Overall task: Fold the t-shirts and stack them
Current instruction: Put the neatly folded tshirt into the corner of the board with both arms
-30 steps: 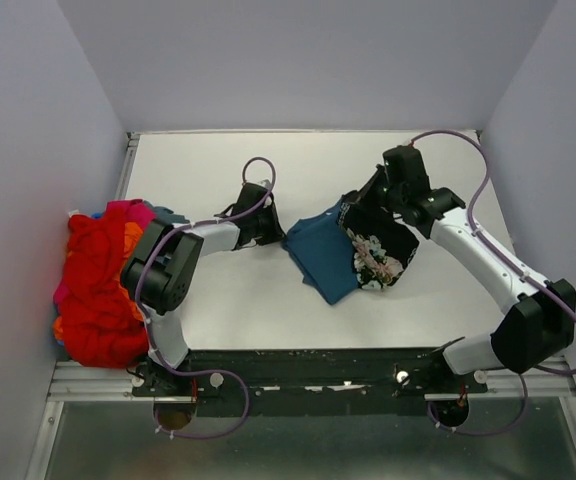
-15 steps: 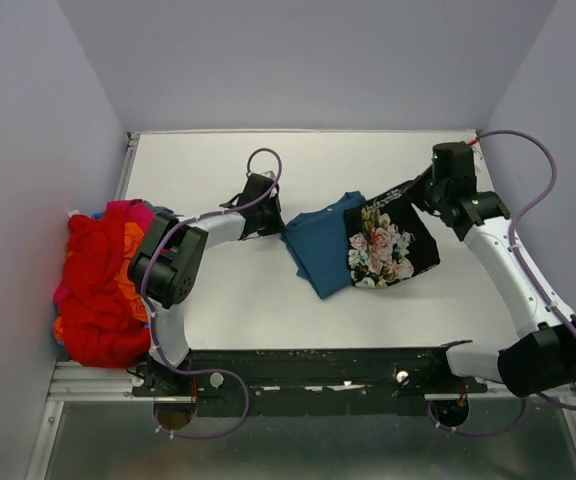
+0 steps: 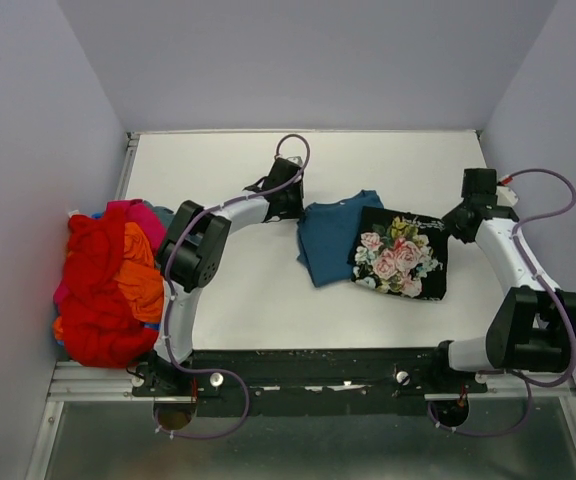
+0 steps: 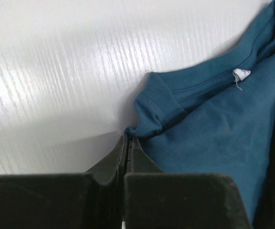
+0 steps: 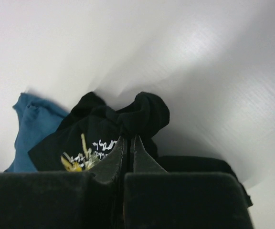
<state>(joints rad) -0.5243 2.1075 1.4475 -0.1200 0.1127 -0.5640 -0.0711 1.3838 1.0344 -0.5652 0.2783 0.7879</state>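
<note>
My left gripper (image 4: 128, 141): arm stretched forward, clamped on teal-blue cloth t-shirt (image 4: 214, 129) edge.
My right gripper (image 5: 128, 143): clamped on black rose-print t-shirt (image 5: 128, 117) corner.
Room: white table (image 3: 208, 160) open beyond.

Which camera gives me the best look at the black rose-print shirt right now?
Top external: the whole black shirt lies print-up, overlapping the teal shirt. Right wrist shows only a bunched edge at the right gripper; left wrist shows almost none.

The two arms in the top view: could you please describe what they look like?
The left arm and right arm share white links and bulky black joints; a thin purple cable trails each. The left tool and right tool are black, two-fingered.
</note>
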